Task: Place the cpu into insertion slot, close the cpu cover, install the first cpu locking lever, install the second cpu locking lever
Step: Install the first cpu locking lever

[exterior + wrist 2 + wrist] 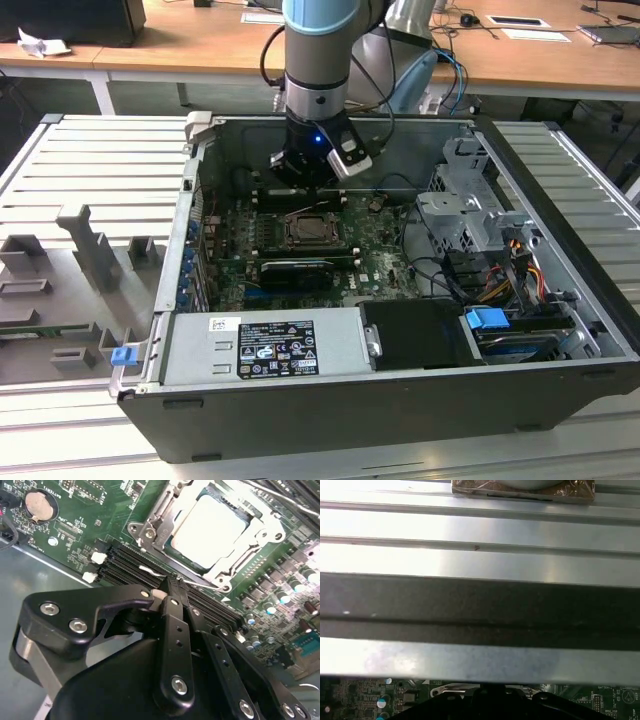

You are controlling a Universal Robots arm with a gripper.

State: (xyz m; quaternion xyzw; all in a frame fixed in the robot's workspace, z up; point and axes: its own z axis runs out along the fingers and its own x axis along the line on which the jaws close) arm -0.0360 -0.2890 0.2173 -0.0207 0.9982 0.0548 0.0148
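The cpu (210, 527) lies pale and flat in the insertion slot (308, 232) on the green motherboard. Around its edges the silvery cpu cover (260, 529) lies down flat. My gripper (171, 584) has its black fingers brought together with nothing visible between them. It hovers over the long black memory slots (130, 560) just beside the socket. In the exterior view the gripper (305, 172) hangs inside the open computer case, behind the socket. A thin metal lever (200, 581) runs along the socket's side nearest the fingertips.
A round coin battery (39, 505) sits on the board. The case's metal walls (195, 200) surround the motherboard. A drive cage (465, 210) and cables (500, 275) stand at the exterior view's right. The power supply (270, 345) is in front. Grey fixtures (90, 250) stand outside the case.
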